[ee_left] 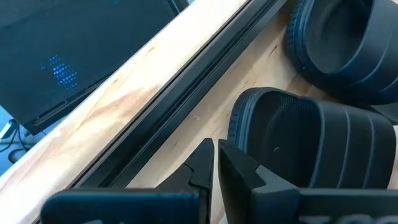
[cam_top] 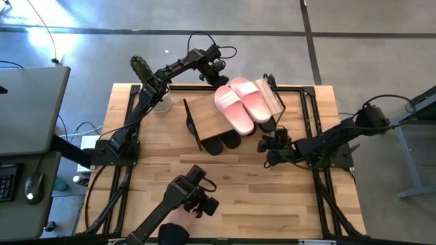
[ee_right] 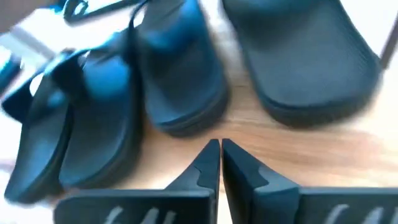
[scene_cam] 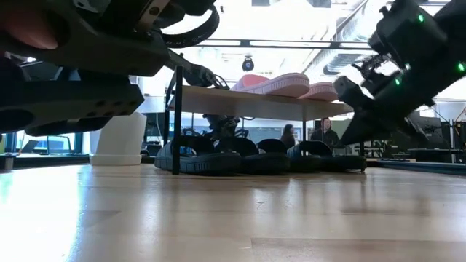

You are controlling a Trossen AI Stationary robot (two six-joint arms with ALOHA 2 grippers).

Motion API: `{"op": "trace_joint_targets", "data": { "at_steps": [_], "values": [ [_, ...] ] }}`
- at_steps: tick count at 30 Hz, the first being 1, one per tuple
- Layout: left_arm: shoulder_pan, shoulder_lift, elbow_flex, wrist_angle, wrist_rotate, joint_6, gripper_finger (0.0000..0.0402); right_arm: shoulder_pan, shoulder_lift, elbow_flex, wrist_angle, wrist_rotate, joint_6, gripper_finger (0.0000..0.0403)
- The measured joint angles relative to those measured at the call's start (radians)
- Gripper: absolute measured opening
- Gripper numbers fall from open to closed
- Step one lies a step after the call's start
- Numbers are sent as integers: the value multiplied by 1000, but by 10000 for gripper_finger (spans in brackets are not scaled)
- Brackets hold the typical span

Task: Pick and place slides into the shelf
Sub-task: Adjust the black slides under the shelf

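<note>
Black slides (ee_right: pixel 180 74): light, flexible; I would grasp the strap. Both grippers' fingers together, holding nothing.

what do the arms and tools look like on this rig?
Both arms are dark, near-black, jointed links with black cables looping off them. Left tool and right tool each have two black, angular fingers tapering to points. Green indicator lights glow on the arm at the right of the low view.

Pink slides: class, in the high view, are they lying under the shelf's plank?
No, the pink slides lie on top of the shelf; only black slides sit beneath it.
</note>
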Motion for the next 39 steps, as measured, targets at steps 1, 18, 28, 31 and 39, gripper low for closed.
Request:
{"op": "trace_joint_targets", "data": {
  "at_steps": [1, 18, 28, 31, 39],
  "values": [
    [0, 0, 0, -3, 0, 6, 12, 6, 13, -21, 26, 16, 56, 6],
    [17, -1, 0, -20, 48, 34, 12, -135, 215, -114, 596, -10, -25, 0],
    [34, -1, 0, -38, 54, 37, 12, -241, 239, -114, 701, -145, -139, 0],
    [32, -1, 0, -37, 54, 37, 12, -263, 239, -114, 712, -183, -162, 0],
    [32, -1, 0, -34, 54, 37, 12, -274, 239, -58, 720, -244, -300, 0]
  ]
}}
